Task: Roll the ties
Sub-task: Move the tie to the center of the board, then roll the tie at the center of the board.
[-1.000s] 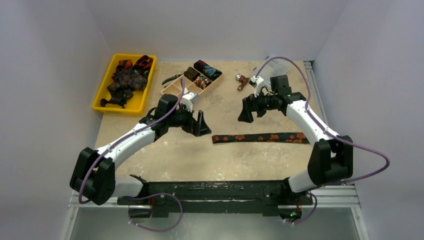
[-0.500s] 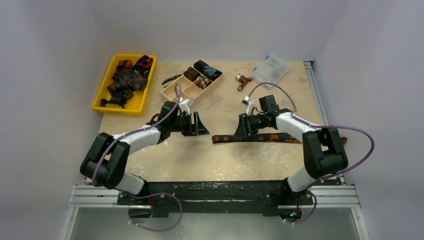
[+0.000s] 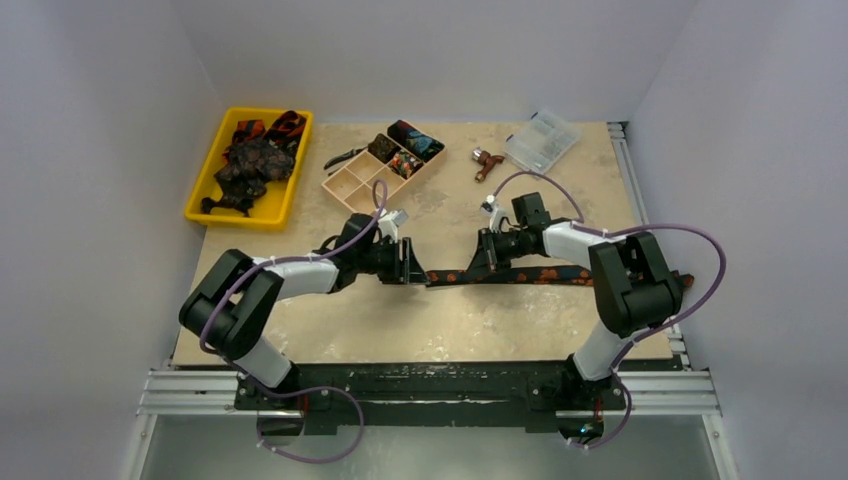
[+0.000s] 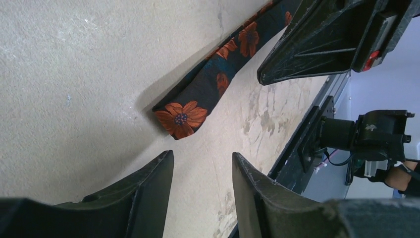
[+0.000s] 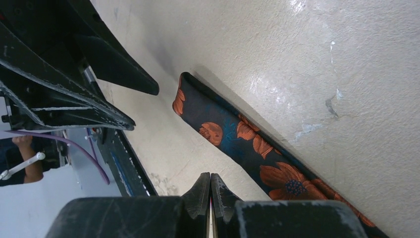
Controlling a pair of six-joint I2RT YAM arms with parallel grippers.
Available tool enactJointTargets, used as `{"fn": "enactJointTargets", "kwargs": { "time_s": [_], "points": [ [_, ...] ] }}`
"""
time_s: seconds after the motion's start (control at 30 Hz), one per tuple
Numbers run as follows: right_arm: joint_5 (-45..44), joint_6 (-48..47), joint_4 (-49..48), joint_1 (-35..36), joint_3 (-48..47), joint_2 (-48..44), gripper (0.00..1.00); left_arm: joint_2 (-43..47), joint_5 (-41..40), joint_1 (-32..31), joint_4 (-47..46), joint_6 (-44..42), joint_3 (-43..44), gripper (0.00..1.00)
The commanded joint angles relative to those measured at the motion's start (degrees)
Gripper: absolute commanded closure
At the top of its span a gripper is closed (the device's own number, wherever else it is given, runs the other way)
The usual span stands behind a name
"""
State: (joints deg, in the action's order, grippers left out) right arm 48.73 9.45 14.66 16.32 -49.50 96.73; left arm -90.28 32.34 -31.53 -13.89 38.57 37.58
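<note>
A dark tie (image 3: 530, 274) with orange flowers lies flat and straight across the table. Its left end (image 4: 181, 116) lies just beyond my left gripper (image 4: 202, 156), which is open, low over the table, with nothing between its fingers. My right gripper (image 5: 210, 176) is shut with nothing in it; its tips stand by the near edge of the tie (image 5: 233, 139), a short way in from that end. In the top view the left gripper (image 3: 410, 265) and the right gripper (image 3: 480, 268) face each other over the tie's left part. More ties (image 3: 250, 160) are heaped in a yellow tray.
The yellow tray (image 3: 205, 200) stands at the back left. Beside it, a wooden divided box (image 3: 350, 185) holds rolled ties (image 3: 410, 145) in its far compartments, next to pliers (image 3: 345, 156). A small red-brown tool (image 3: 486, 163) and a clear plastic case (image 3: 541, 141) lie at the back right.
Both arms have come down and inward to the tie's left end. The right gripper went from wide open to shut, and the left gripper's jaws have narrowed.
</note>
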Motion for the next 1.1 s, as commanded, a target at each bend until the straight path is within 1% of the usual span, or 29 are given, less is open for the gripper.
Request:
{"fn": "enactJointTargets", "kwargs": {
  "time_s": [0.0,0.17,0.33,0.6,0.77,0.97,1.07],
  "points": [
    [0.3,2.4,-3.6,0.6,-2.9,1.1,1.0,-2.8,1.6,0.2,-6.2,2.8,1.9,0.55],
    [0.3,3.3,-3.0,0.7,-5.4,3.5,1.0,-6.9,3.7,0.2,-10.1,5.6,2.2,0.58],
    [-1.4,1.0,-0.8,1.2,-5.8,5.1,1.0,-10.3,4.1,0.3,-12.2,6.9,3.1,0.61],
    [-5.9,-2.3,0.7,1.3,-6.3,9.7,1.0,-10.9,4.6,0.4,-14.3,8.0,3.4,0.63],
    [-7.0,-2.6,1.2,1.3,-7.0,11.5,1.0,-9.3,5.5,0.2,-16.7,8.7,3.0,0.69],
    [-7.5,-2.8,1.6,1.4,-7.0,12.2,1.0,-7.3,6.1,-0.6,-19.2,9.2,3.7,0.83],
    [-7.6,-2.8,1.8,1.3,-7.3,12.5,1.0,-7.8,6.4,-1.4,-20.2,9.5,4.8,0.87]
  ]
}}
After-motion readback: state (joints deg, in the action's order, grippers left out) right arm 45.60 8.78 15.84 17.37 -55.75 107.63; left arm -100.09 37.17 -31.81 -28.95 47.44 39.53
